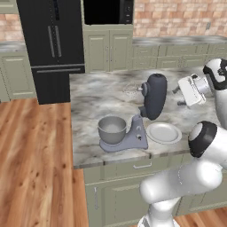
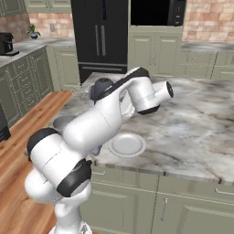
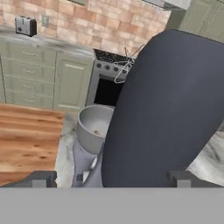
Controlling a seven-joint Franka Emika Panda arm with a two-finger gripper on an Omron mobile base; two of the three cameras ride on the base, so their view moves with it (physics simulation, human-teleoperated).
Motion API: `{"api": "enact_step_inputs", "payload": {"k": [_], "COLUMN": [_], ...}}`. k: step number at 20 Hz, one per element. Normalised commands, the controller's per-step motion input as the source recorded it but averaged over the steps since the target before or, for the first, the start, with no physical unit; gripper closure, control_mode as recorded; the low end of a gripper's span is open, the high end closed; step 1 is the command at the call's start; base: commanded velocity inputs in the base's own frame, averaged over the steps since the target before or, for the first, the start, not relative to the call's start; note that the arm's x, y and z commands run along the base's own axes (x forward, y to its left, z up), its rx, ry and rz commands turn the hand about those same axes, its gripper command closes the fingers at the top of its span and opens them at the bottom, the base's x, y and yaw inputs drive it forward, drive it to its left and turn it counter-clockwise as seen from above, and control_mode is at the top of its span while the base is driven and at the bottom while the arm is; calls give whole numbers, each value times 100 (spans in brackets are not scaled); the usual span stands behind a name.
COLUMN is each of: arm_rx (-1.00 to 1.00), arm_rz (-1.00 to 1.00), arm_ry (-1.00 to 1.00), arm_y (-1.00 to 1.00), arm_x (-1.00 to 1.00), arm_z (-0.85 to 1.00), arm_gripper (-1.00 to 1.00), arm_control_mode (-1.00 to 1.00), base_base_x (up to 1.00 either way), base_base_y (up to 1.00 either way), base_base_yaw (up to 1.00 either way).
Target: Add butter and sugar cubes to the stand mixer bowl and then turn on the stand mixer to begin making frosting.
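The bench (image 1: 93, 95) spreads below and ahead of the end effector (image 3: 111, 175), its marbled top carrying everything; a push that slides the machine toward the near edge would be the costliest slip. The stand mixer (image 1: 153, 95) sits directly in front of the end effector, its dark head tilted up and back, close enough to crowd the hand view; judging by that closeness, a forward reach risks bumping the head rather than finding the switch, and the whisk (image 3: 124, 70) juts beyond it. The stand mixer bowl (image 3: 94, 127) sits past the head and lower, on the pale base; something small and pale lies inside, too blurred to name, so I cannot tell whether butter or sugar is already in. A white plate (image 1: 163, 132) lies below and nearer the robot; a low sweep could clip it. The end effector's fingers stand wide apart, holding nothing.
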Motion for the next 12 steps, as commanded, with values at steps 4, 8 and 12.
{"api": "enact_step_inputs", "payload": {"k": [4, 8, 12], "arm_rx": [17, 11, 2], "arm_rz": [0, 0, 0], "arm_ry": [-2, 0, -1], "arm_y": [10, 13, 59], "arm_x": [59, 50, 3], "arm_z": [0, 0, 0], "arm_gripper": [-100, -100, -100], "arm_control_mode": [-100, -100, -100], "base_base_x": [0, 0, 0], "base_base_y": [0, 0, 0], "base_base_yaw": [0, 0, 0]}}
